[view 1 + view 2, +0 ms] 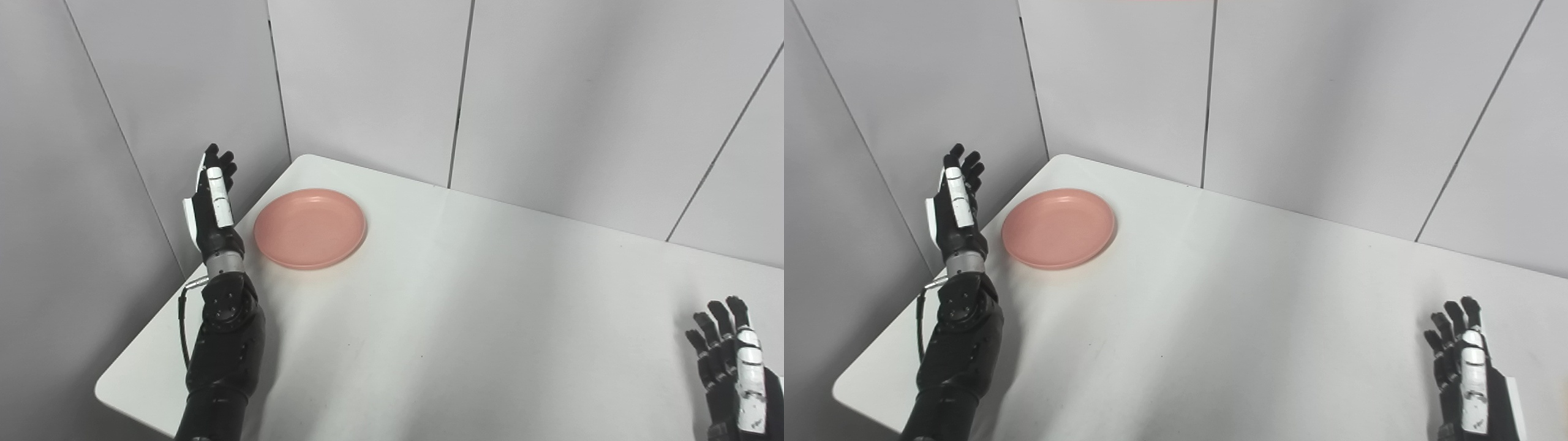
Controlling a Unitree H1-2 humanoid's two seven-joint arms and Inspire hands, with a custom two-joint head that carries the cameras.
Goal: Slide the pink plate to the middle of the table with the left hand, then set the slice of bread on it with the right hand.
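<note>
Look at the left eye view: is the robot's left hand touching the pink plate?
No: the left hand is raised, fingers apart, beside the pink plate with a clear gap between them.

We see a white table (490, 318) with rounded corners, and its top is smooth and a little glossy. Behind it stand pale grey walls (367, 86) made of flat panels, with thin dark seams (460, 92) between them. The walls meet in a corner behind the far left end of the table. The light is soft and even, giving only weak shadows.
</note>
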